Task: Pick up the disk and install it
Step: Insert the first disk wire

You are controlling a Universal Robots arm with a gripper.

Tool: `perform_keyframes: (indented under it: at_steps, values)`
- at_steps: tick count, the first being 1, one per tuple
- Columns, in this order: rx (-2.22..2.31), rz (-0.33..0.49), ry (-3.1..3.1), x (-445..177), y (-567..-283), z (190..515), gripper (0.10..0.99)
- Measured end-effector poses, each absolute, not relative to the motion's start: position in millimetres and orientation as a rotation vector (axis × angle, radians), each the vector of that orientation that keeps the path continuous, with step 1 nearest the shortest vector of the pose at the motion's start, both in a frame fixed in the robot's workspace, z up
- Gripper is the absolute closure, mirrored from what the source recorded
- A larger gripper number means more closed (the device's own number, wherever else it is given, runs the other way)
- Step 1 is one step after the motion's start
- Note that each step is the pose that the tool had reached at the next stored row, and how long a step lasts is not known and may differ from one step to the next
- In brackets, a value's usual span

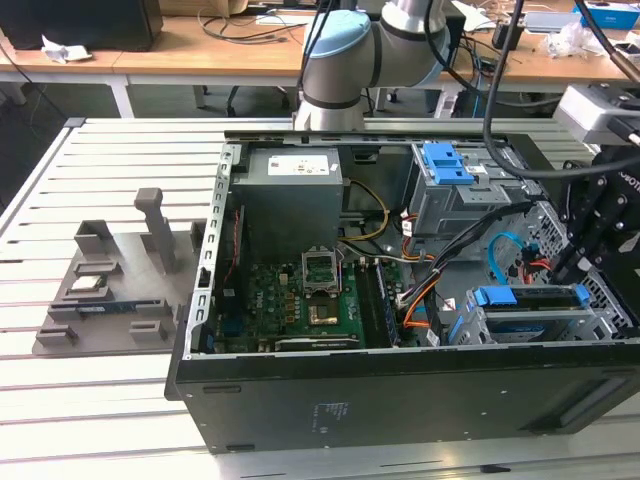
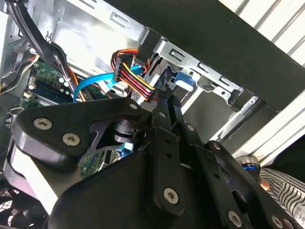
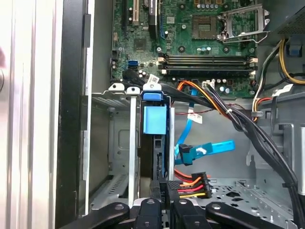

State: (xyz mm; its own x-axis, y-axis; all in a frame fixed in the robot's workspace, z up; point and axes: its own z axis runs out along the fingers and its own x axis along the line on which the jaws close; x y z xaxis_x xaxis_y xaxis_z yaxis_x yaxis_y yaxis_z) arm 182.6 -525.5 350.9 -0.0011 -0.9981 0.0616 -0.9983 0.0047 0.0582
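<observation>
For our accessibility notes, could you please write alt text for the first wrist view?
The gripper reaches at the disk, which stands on edge in a grey metal drive cage with its blue bracket tab uppermost. Beyond lie the green motherboard and bundled cables.

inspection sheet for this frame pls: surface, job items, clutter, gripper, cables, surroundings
Surface: slatted white table carrying an open black PC case.
Job's things: the disk, blue bracket on its edges, sits edge-up in the grey drive cage at the exterior view's right; in the first wrist view it is in the cage slot.
Clutter: grey fixture tray beside the case, on the exterior view's left.
Grippers: the gripper is at the disk's end; the jaws look closed on its edge, contact not certain.
Cables: blue data cable; red, orange and yellow power bundle; black loom.
Surroundings: wooden desks with cables behind.
</observation>
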Motion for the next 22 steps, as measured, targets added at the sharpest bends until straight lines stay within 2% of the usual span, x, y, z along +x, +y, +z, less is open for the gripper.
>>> perform_keyframes:
  at_steps: [20,21,22]
  values:
    - [2.158,0.002,-2.165,176,-526,335,0.922]
    - [2.159,0.001,-2.166,176,-526,334,0.91]
    - [2.158,0.003,-2.165,176,-526,334,0.847]
